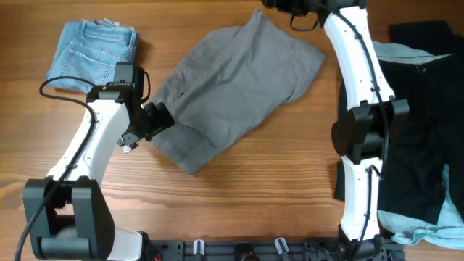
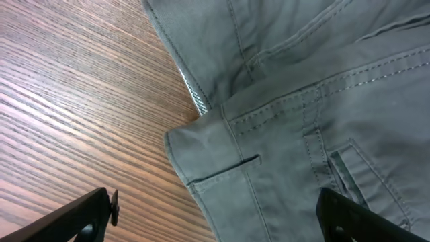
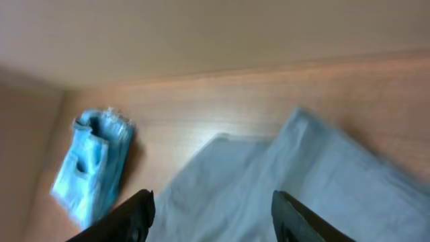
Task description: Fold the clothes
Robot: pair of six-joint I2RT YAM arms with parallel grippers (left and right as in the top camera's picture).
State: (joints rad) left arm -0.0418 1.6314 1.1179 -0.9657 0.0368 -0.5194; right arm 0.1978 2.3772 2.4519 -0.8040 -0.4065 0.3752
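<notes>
Table [image 1: 254, 210]: one grey shorts [image 1: 232, 87] in the middle, one denim shorts [image 1: 90, 54] far-left corner, one black garment [image 1: 428, 145] and one pale-blue garment [image 1: 417, 232] at the right edge. Both jaws spread, empty.

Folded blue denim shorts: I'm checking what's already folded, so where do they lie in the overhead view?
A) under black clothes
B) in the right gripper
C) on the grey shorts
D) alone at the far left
D: the folded blue denim shorts lie by themselves at the far left, apart from the mid-grey cotton shorts.
</notes>
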